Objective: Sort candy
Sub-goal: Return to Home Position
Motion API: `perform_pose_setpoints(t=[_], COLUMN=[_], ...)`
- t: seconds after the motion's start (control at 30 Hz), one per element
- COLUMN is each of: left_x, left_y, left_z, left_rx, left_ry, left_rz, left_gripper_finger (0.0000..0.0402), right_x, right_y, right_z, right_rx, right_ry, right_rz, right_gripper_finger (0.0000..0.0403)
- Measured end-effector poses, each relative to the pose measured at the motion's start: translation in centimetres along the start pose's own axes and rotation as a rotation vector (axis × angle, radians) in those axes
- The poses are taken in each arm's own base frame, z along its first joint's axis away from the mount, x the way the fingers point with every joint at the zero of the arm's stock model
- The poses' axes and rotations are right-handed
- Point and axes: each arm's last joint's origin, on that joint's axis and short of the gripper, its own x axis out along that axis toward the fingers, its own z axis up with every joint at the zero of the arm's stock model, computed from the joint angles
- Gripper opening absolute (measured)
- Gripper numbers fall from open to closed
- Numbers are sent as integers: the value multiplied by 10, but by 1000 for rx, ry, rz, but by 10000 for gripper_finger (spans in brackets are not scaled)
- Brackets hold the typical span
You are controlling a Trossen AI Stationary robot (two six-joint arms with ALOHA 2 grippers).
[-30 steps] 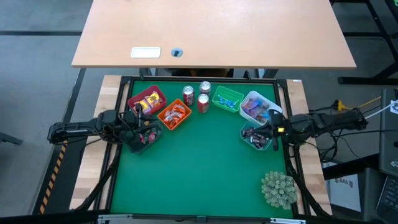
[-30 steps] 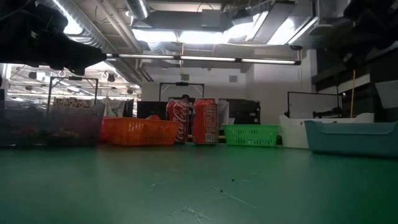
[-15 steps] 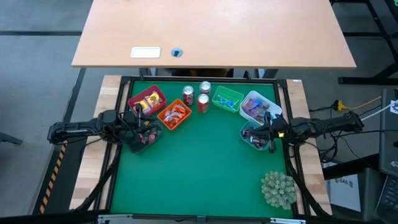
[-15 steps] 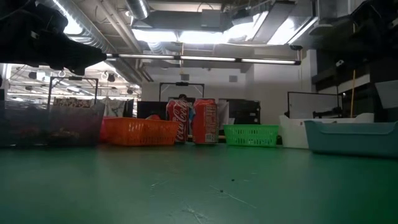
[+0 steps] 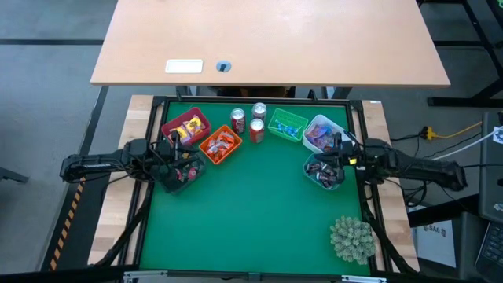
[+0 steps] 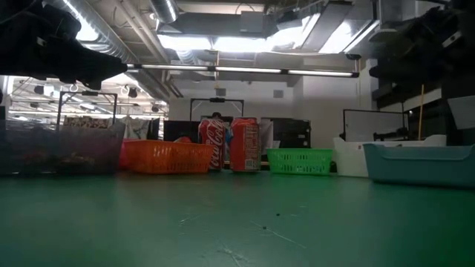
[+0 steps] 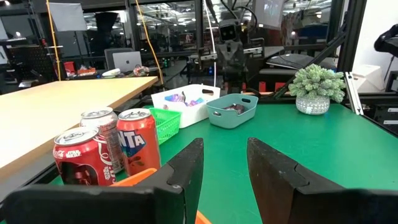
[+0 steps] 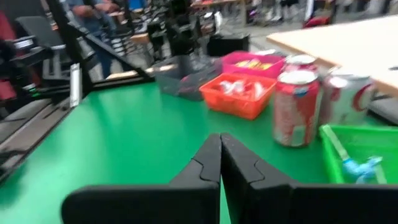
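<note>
The candy lies sorted in baskets: yellow sweets in a red basket [image 5: 186,126], red ones in an orange basket [image 5: 220,145], blue ones in a green basket [image 5: 287,126], purple ones in a white basket [image 5: 321,134]. Dark sweets lie in a grey basket [image 5: 185,171] and a teal bin [image 5: 323,173]. My left gripper [image 7: 224,155] hangs level at the table's left over the grey basket [image 5: 174,151], open, with nothing between its fingers. My right gripper [image 8: 220,142] is shut and holds nothing, level at the table's right over the teal bin [image 5: 336,155].
Three soda cans [image 5: 250,120] stand at the far middle between the orange and green baskets. A spiky grey-green plant ball [image 5: 351,238] sits at the near right corner. The green mat's middle and near part [image 5: 251,220] is bare. A wooden desk [image 5: 267,39] lies beyond the far edge.
My right gripper, staying shut, has drawn a little toward the far edge and sunk over the teal bin, while the arm behind it swung toward the near edge. My left arm has kept still, and no candy has moved.
</note>
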Motion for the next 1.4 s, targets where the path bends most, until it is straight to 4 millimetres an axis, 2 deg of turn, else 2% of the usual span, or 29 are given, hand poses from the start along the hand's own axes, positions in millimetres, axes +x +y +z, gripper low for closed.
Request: perform_pose_setpoints(t=[0.3,0.57,0.93,1.4], left_x=[0,0,0,0], left_y=[0,0,0,0], left_z=[0,0,0,0], left_rx=[0,0,0,0], left_ry=[0,0,0,0], left_rz=[0,0,0,1], left_gripper_finger=[114,114,114,114], right_x=[1,8,8,8], right_y=[-3,-7,-8,-10], right_z=[-9,-34,-37,-39], right_rx=[38,84,5,-6], right_ry=[45,-9,24,31], right_rz=[24,20,3,-82], right_gripper_finger=[3,3,3,3])
